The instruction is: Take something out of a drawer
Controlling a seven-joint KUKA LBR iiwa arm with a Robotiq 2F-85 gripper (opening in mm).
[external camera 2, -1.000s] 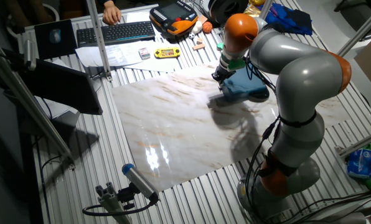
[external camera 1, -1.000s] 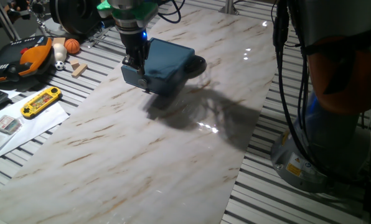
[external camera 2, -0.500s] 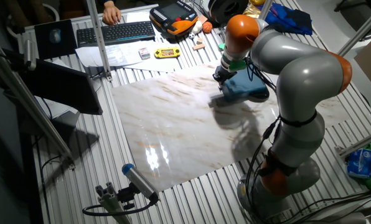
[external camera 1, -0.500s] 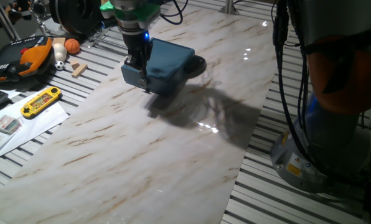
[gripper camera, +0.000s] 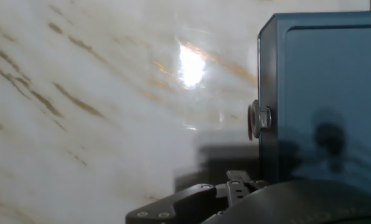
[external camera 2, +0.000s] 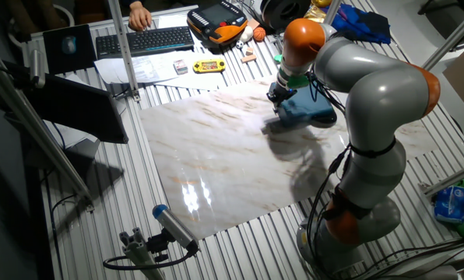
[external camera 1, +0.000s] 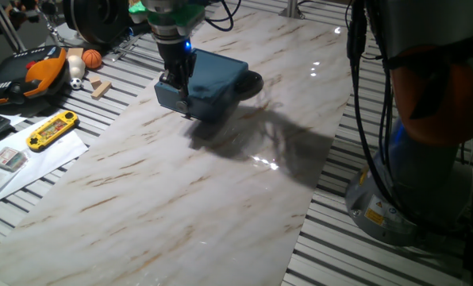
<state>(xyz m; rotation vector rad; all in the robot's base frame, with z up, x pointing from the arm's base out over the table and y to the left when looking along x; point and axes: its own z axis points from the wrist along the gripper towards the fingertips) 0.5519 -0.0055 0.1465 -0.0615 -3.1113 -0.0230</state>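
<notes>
The small dark blue box (external camera 1: 214, 83) stands at the far end of the marble board; it also shows in the other fixed view (external camera 2: 307, 110). Its drawer is pushed in, flush with the box front (gripper camera: 265, 93), and the small round knob (gripper camera: 258, 120) sticks out of that front. My gripper (external camera 1: 176, 85) hangs straight down at the box's front face, close to the knob; in the other fixed view the gripper (external camera 2: 277, 95) is at the box's left edge. The hand view shows the marble board, the box with its knob on the right, and dark gripper parts (gripper camera: 195, 198) at the bottom. The thin stick is hidden.
A yellow handheld game (external camera 1: 52, 130) lies on paper left of the marble board (external camera 1: 181, 199). An orange-black device (external camera 1: 30, 75), small balls (external camera 1: 92, 58) and a wood block (external camera 1: 101, 87) lie at the far left. A black round object (external camera 1: 252, 81) sits behind the box. The arm's base (external camera 1: 411, 183) stands at the right.
My gripper has stayed in place at the box front. The box and its drawer have not moved.
</notes>
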